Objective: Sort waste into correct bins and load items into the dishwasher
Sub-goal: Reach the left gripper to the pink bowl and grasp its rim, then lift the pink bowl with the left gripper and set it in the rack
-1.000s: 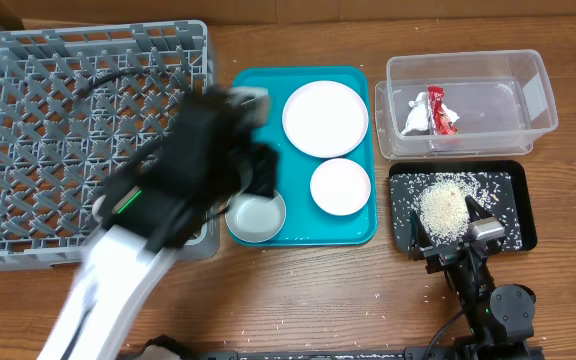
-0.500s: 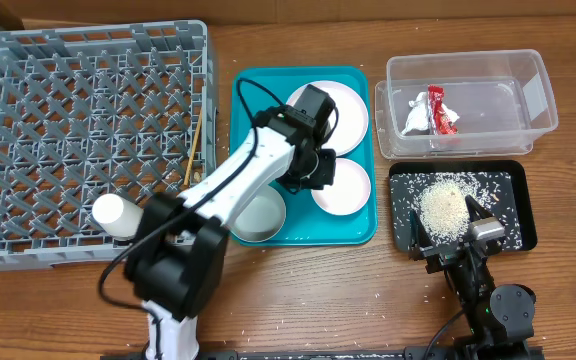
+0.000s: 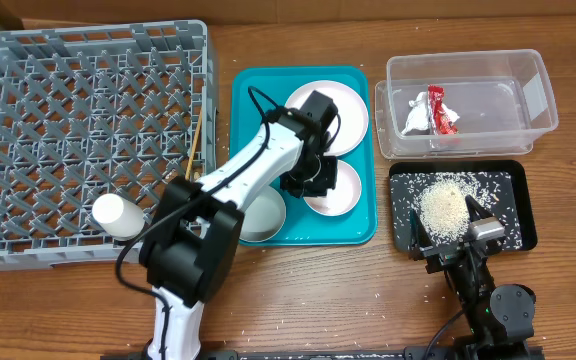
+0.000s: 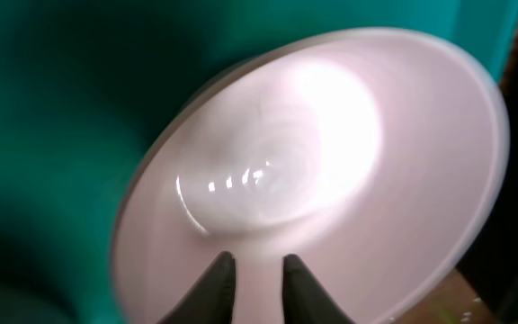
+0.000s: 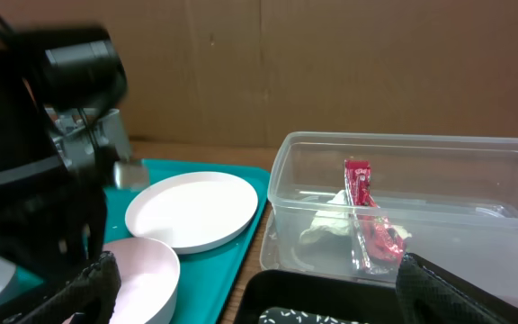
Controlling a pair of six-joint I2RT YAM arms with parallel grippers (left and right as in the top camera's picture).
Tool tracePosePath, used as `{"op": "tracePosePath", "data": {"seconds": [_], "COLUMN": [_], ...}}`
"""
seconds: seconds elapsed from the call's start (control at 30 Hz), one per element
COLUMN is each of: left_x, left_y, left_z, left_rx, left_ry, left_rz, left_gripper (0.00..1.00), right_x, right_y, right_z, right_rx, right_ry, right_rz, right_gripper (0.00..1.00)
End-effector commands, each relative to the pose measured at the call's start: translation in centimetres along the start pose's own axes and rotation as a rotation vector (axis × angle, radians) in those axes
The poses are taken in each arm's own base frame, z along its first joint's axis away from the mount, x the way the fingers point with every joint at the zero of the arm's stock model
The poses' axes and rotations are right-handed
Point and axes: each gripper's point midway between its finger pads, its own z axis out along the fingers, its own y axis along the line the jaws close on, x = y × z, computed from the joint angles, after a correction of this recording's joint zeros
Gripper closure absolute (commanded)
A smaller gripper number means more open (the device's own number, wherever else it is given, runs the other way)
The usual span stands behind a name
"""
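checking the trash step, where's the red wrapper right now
In the overhead view it is on the right side: the wrapper lies inside the clear tub, toward its left end, just above the black tray.

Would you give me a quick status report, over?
Left end effector over dish inside, grip unclear. Right end effector open over black tray. Plate close beside dish.

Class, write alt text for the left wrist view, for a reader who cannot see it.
A small white dish fills most of the blurred frame, on a teal tray. The left gripper reaches in at the bottom edge, its two dark fingers both over the dish's inside.
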Motion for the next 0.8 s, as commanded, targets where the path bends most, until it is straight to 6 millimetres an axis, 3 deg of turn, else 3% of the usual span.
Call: {"op": "tracePosePath", "data": {"seconds": [0.0,0.1,0.17,0.37,0.53,0.6,0.7,0.77], "left_x": [-1.9,-1.7,-1.5,-1.0,-0.9,-1.0,-1.9,-2.6], "left_y": [0.2,3.6,4.3,3.9,2.8,3.0,3.4,4.3], "left_z": [-6.9,-7.3,-6.3,-0.7,1.5,1.3,-1.0,-3.9], "left_rx": [-0.079,-0.221,-0.218,-0.128,-0.048,-0.049,-0.047,-0.079], "left_ry": [-0.197,-0.2,-0.17,-0.053,-0.002,-0.003,-0.031,-0.074], "left_rz": [0.014,-0.024,-0.038,0.019,0.014,0.01,-0.021,-0.048], "left_gripper": [0.69,0.6,0.6,0.63,0.8,0.96,0.96,0.96], "right_x": [0.1,0.1,0.1,0.1,0.1,0.1,0.1,0.1], "right_y": [-0.1,-0.1,-0.1,-0.1,-0.1,-0.1,-0.1,-0.1], "right_z": [0.0,0.0,0.0,0.0,0.0,0.0,0.0,0.0], "right_rx": [0.004,0.004,0.004,0.004,0.004,0.004,0.004,0.004], "right_ry": [-0.005,-0.005,-0.005,-0.005,-0.005,-0.005,-0.005,-0.005], "right_rz": [-0.001,-0.001,-0.001,-0.001,-0.001,-0.001,-0.001,-0.001], "right_gripper": [0.0,0.0,0.0,0.0,0.0,0.0,0.0,0.0]}}
